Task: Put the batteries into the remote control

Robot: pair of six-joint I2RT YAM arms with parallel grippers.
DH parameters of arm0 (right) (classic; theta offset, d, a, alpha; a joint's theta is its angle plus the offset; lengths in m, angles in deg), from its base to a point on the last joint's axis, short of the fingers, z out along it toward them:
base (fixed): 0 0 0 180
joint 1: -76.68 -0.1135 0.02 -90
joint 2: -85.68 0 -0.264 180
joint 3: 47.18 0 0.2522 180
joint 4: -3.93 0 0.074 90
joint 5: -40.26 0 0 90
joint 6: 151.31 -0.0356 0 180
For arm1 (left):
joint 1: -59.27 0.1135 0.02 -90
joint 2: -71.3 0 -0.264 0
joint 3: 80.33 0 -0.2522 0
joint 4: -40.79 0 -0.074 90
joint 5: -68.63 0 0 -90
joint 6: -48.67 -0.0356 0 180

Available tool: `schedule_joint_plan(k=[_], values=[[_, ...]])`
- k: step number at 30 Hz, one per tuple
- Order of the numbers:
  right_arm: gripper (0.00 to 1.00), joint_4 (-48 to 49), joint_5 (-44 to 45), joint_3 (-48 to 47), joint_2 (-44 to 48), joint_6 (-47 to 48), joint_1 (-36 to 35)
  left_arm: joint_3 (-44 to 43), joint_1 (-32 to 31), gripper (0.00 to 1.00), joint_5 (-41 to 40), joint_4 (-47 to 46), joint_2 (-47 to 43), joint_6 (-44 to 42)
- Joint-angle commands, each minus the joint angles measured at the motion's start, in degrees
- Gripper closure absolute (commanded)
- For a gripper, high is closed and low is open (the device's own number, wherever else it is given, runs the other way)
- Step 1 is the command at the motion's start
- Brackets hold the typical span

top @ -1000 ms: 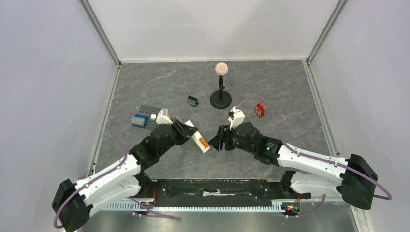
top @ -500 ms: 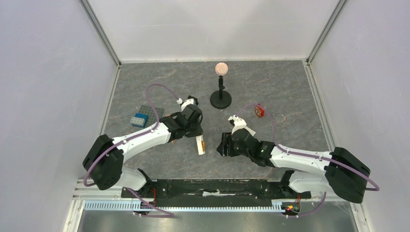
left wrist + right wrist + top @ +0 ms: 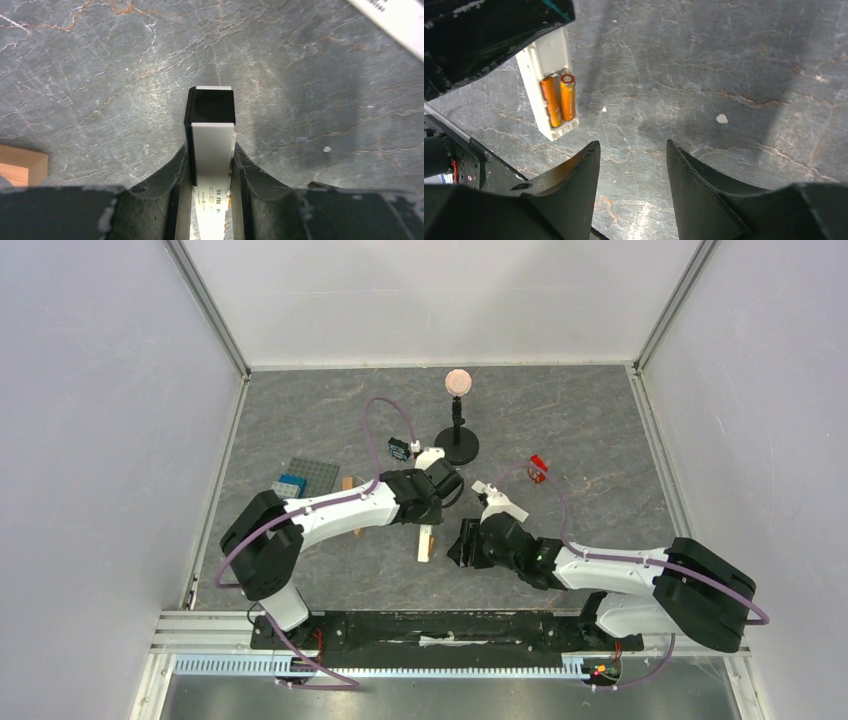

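- The top camera sits above and behind the arm bases at 6 o'clock and looks steeply down on the whole table (image 3: 600, 420) from afar.
- The left wrist camera looks closely along the left gripper (image 3: 210, 150), at 6 o'clock, onto the remote (image 3: 212, 132).
- The right wrist camera, also close, has the right gripper (image 3: 633, 145) at 6 o'clock.
- All three views share the remote.

We see a matt grey worktop (image 3: 734, 60), stone-like with pale and rusty veins. The remote control (image 3: 212, 145) is smooth white plastic with a glossy black panel. The batteries (image 3: 559, 97) wear shiny orange wrap. The right gripper (image 3: 633, 142) is matt black plastic, scuffed at the edges. The block (image 3: 20, 162) looks like bare wood.
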Motion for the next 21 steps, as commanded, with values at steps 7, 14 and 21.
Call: schedule_joint_plan(k=[7,14,21], values=[[0.47,2.88,3.59,3.3,0.42,-5.48,0.15,-3.79,-3.04,0.98,-9.75,4.15,3.03,-4.5],[0.48,2.8,1.34,1.97,-1.35,-5.5,0.06,-2.36,-3.42,0.98,-11.73,3.73,0.68,-3.62],[0.55,-5.81,4.02,-5.24,-6.07,-6.96,-2.03,0.77,-3.11,0.98,-15.23,3.19,-7.1,-2.61]])
